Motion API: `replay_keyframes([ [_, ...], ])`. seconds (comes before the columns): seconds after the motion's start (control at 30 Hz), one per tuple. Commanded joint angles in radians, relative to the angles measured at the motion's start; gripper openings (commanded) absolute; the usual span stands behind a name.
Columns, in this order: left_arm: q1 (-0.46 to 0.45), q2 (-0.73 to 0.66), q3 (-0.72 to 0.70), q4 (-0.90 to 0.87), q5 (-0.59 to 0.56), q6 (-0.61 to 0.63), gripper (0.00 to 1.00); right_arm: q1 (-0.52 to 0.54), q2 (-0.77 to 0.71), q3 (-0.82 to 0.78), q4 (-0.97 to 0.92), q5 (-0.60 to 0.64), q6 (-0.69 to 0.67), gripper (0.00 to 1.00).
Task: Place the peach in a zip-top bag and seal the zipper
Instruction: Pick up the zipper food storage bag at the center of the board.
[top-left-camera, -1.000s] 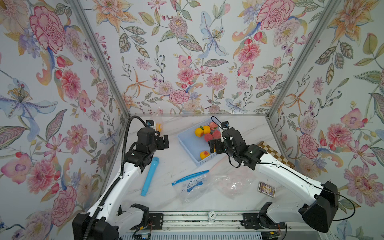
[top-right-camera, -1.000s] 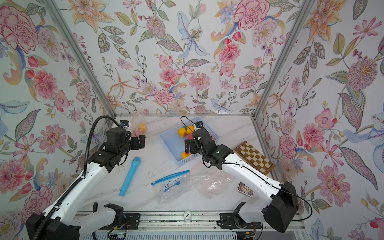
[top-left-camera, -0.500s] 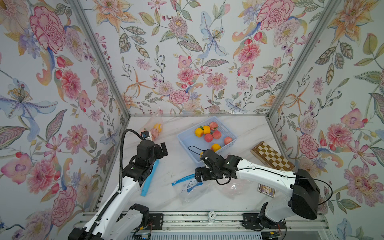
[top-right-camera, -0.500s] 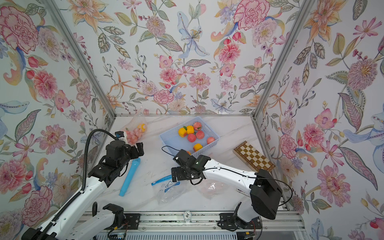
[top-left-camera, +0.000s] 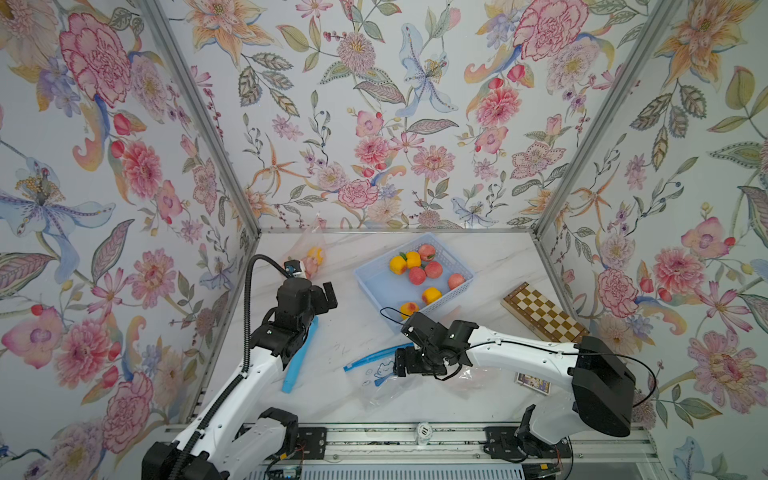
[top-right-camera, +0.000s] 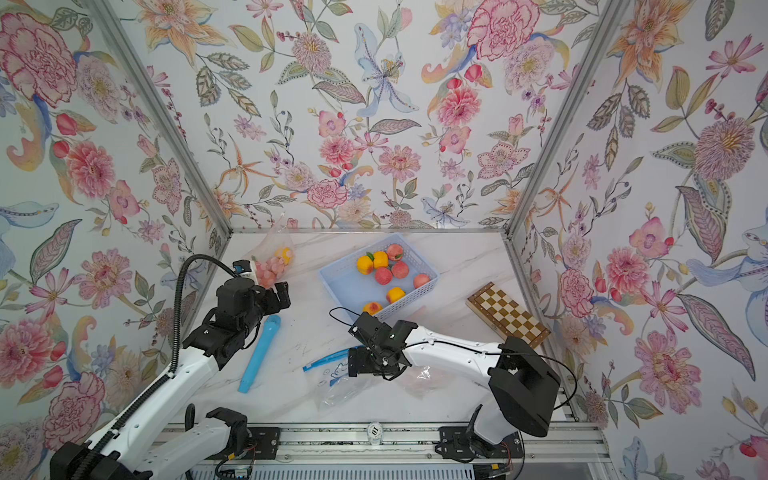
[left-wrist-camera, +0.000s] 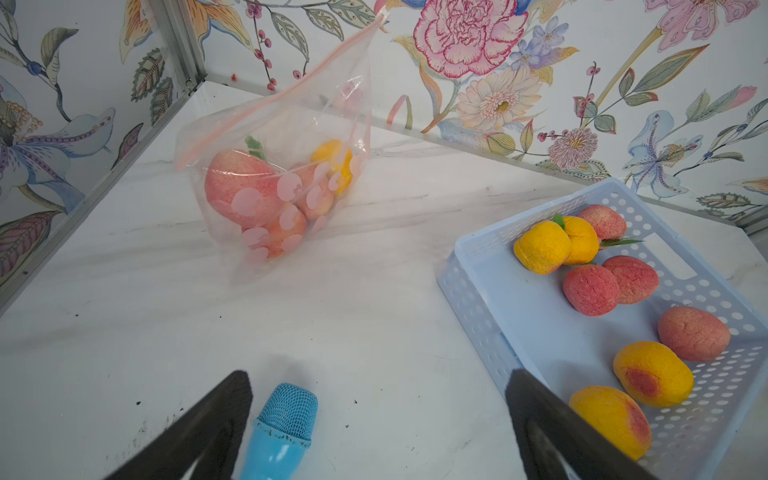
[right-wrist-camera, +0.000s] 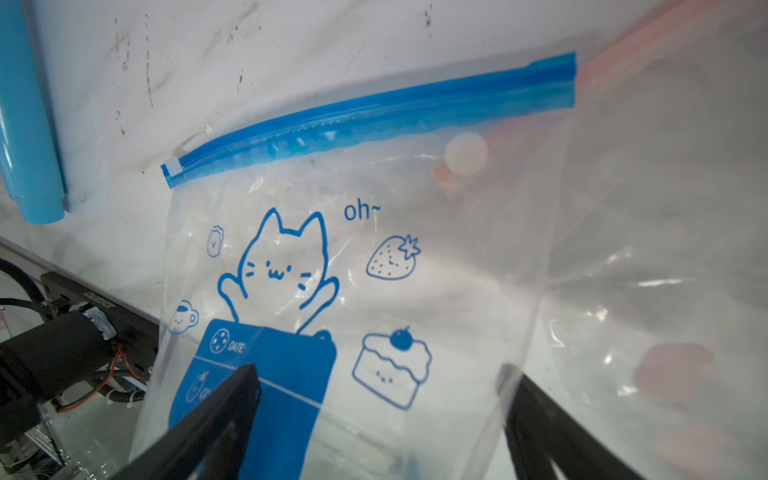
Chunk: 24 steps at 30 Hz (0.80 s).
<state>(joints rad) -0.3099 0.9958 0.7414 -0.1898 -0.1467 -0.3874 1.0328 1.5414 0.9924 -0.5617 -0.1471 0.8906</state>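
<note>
The peaches (top-left-camera: 417, 275) are sitting loose in the pale blue basket (top-left-camera: 380, 286) towards the back of the table (top-left-camera: 490, 257), none of them in either claw. The zip-top bag (right-wrist-camera: 374, 270) is lying flat near the front, its blue zipper (right-wrist-camera: 374, 116) on the basket side. My right gripper (right-wrist-camera: 380, 374) is hovering over the bag's printed face, jaws standing wide with nothing clamped; whether they are touching the film I cannot tell. My left gripper (left-wrist-camera: 378, 374) is hanging spread apart too, above the blue microphone (left-wrist-camera: 286, 415). A second bag (left-wrist-camera: 282, 183), holding fruit, is standing in the back corner.
</note>
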Motion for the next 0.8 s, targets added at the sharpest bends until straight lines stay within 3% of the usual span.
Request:
replay_keyframes([
  [0.0, -0.006, 0.013, -0.002, 0.021, -0.022, -0.009, 0.99, -0.006, 0.029, -0.016, 0.075, -0.032, 0.002, 0.84],
  [0.2, -0.005, 0.033, 0.001, 0.033, -0.018, -0.011, 0.99, -0.032, 0.047, -0.061, 0.186, -0.073, -0.010, 0.43],
  [0.33, -0.005, 0.031, 0.007, 0.035, -0.026, -0.005, 0.99, -0.033, 0.027, -0.050, 0.221, -0.047, -0.088, 0.13],
  [0.43, -0.003, 0.028, 0.020, 0.034, -0.025, 0.011, 0.99, -0.033, -0.008, -0.035, 0.247, -0.019, -0.170, 0.00],
  [0.77, 0.045, -0.008, 0.077, 0.004, 0.135, 0.078, 0.99, -0.044, -0.198, -0.010, 0.317, 0.036, -0.479, 0.00],
])
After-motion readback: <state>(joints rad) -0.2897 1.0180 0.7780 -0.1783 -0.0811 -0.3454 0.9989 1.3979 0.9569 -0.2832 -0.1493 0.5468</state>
